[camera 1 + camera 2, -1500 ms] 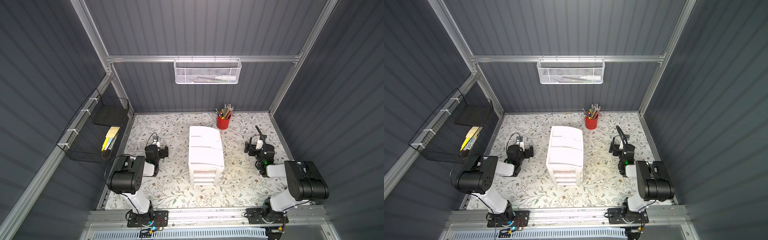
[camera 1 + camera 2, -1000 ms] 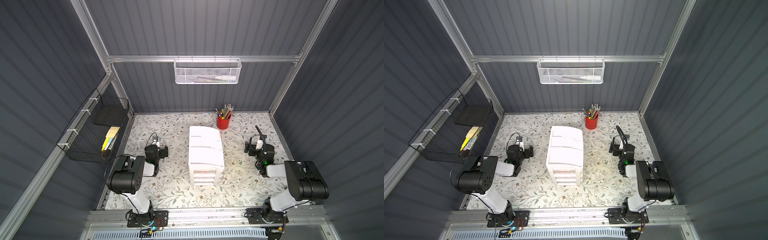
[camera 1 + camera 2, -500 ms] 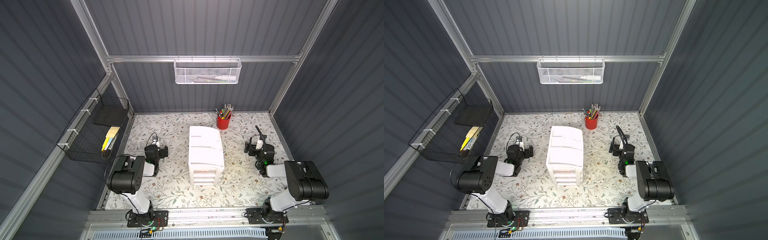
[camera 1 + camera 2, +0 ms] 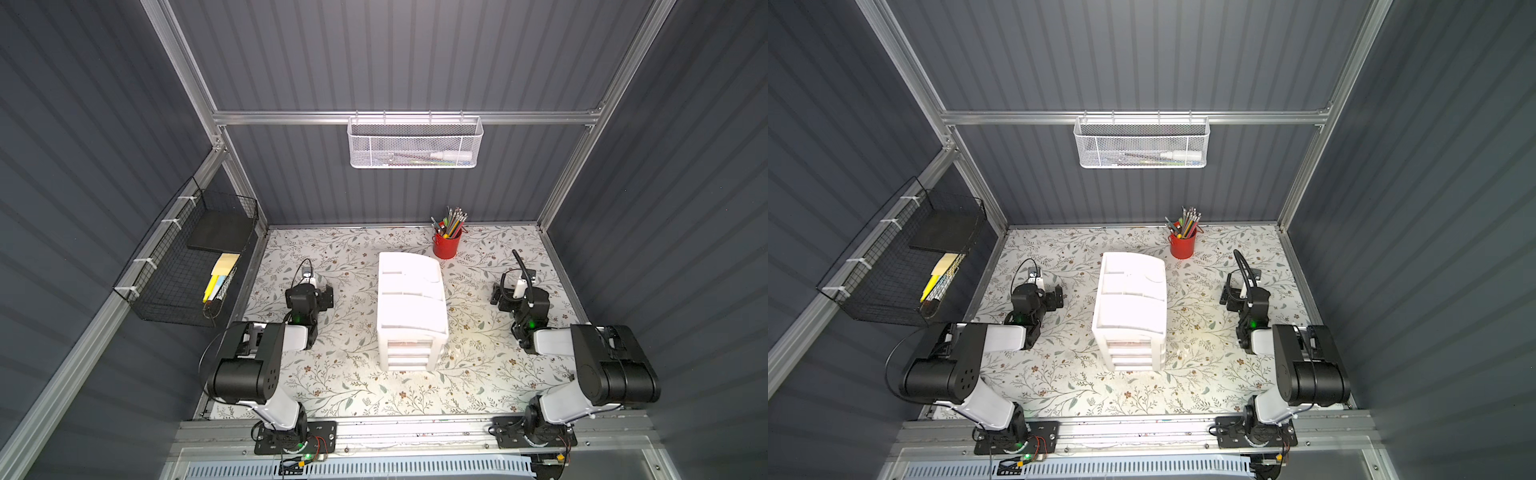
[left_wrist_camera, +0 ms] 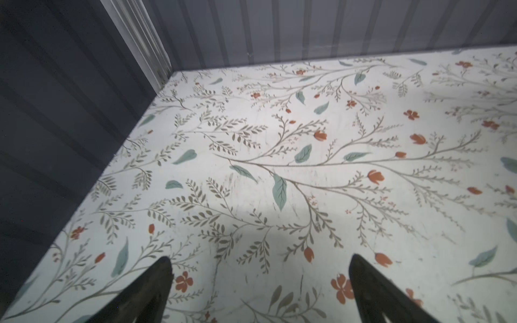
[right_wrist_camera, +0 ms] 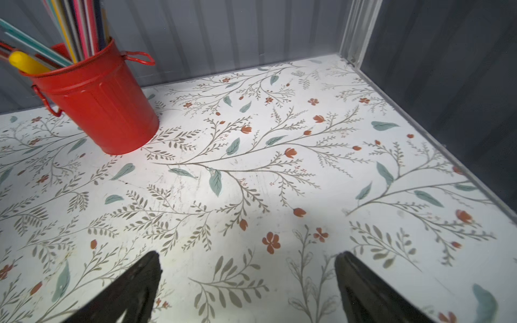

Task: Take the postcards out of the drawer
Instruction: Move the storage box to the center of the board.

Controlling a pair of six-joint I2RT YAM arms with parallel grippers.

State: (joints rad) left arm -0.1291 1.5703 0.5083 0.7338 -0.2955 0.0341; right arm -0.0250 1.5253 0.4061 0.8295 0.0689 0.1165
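1. You saw the white drawer unit point(image 4: 411, 307) standing in the middle of the floral table point(image 4: 353, 386). Its stacked drawer fronts faced the arms' bases, and in both top views every drawer was pushed in.
2. The top drawer point(image 4: 409, 343) showed a faint reddish tint through its pale front. You could tell nothing more of its contents.
3. The postcards could not be made out as cards in any view, and that tint in the shut top drawer was the only hint of where they were. Their print, long axis and heading were hidden from you.
4. The red bucket point(image 4: 446, 248) stood just beside the unit's far right corner. It held a fanned bunch of pencils and pens, standing on end.
5. The white mesh basket point(image 4: 415, 145) hung on the back rail. It held a white marker lying lengthwise and a few thin pens.
6. The black wire basket point(image 4: 183, 266) hung on the left wall. It held yellow sticky-note pads and a flat black slab.
7. Your left gripper point(image 5: 260, 261) hovered over bare table to the left of the unit, well apart from it. Its jaws were spread wide, with nothing between them.
8. Your right gripper point(image 6: 247, 256) hovered to the right of the unit. Its jaws were likewise wide and empty, and the red bucket stood near, ahead of it.
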